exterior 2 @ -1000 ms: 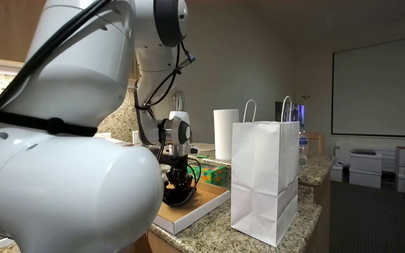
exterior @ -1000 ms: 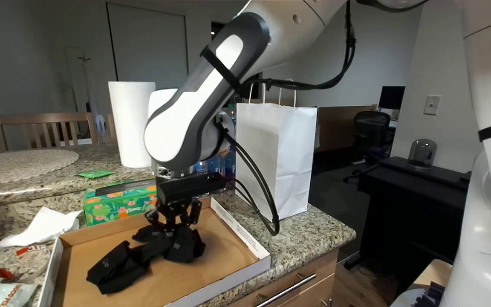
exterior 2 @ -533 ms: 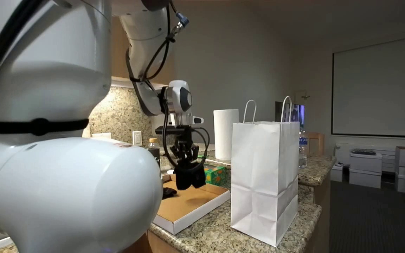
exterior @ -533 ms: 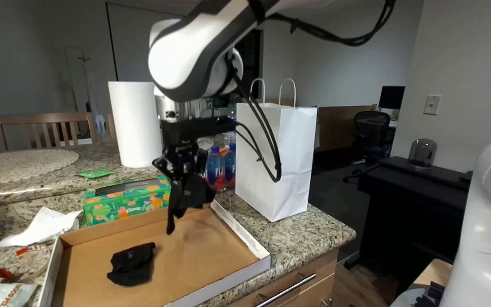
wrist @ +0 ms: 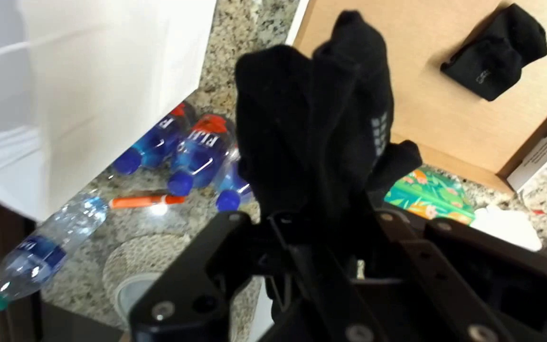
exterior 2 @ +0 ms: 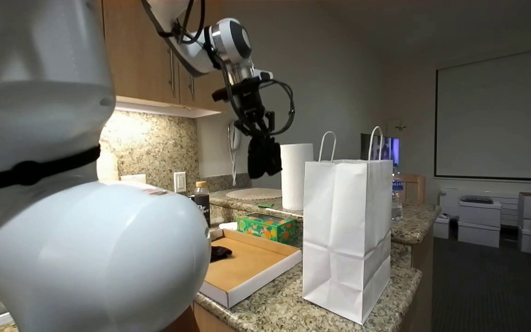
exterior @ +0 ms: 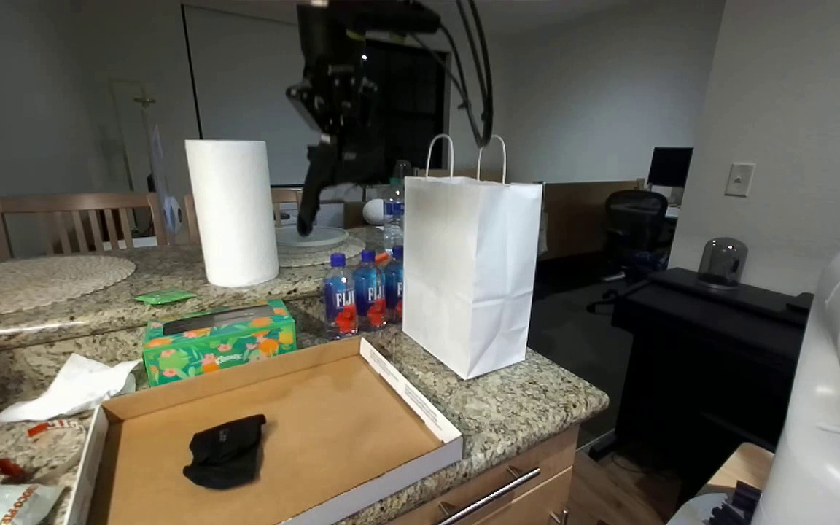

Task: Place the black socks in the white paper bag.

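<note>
My gripper [exterior 2: 260, 132] is clamped on a black sock bundle [wrist: 316, 118], the cloth hanging below the fingertips in both exterior views. Whether it is one sock or more, I cannot tell. Seen from the wrist, the fabric spreads past my fingers in soft, rounded lobes, pale print showing on one, with a flap jutting sideways near the grip. In an exterior view, a narrow strip dangles lowest. The bundle is in the air, apart from and outside the white paper bag [exterior: 464, 277], and appears level with the handles and rim. The bag stands upright on a granite counter [exterior: 507, 397]. Another black sock [exterior: 224, 453] lies crumpled in a shallow cardboard tray [exterior: 351, 430], well apart from my fingers; a floral tissue box [exterior: 219, 346] sits just beside the tray.
</note>
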`<act>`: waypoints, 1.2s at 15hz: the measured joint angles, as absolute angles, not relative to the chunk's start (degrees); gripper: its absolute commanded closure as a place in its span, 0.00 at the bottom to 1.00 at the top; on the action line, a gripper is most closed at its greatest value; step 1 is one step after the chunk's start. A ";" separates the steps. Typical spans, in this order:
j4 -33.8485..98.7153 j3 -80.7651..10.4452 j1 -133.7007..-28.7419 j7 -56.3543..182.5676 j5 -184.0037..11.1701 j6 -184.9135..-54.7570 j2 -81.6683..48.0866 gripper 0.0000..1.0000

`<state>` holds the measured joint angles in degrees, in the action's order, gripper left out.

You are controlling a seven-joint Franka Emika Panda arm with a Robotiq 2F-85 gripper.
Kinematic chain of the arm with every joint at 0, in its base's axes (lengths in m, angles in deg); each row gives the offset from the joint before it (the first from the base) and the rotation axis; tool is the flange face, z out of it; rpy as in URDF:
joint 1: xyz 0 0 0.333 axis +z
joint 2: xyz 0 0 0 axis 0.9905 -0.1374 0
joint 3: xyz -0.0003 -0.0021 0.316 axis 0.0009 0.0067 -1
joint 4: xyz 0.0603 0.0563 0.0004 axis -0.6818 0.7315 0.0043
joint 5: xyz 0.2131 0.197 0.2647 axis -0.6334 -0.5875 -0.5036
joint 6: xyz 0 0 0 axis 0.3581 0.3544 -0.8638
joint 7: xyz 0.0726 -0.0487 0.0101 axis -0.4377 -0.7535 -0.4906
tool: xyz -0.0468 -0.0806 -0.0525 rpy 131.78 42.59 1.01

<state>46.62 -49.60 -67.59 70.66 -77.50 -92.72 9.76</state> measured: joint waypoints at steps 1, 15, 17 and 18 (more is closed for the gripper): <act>44.04 -49.55 -68.42 69.94 -77.12 -90.61 10.75 0.91; 37.28 -40.18 -82.55 69.65 -76.69 -85.97 20.24 0.91; 40.22 -38.19 -83.71 69.65 -76.87 -87.75 20.82 0.91; 41.62 -37.47 -84.12 69.64 -76.89 -88.52 20.84 0.91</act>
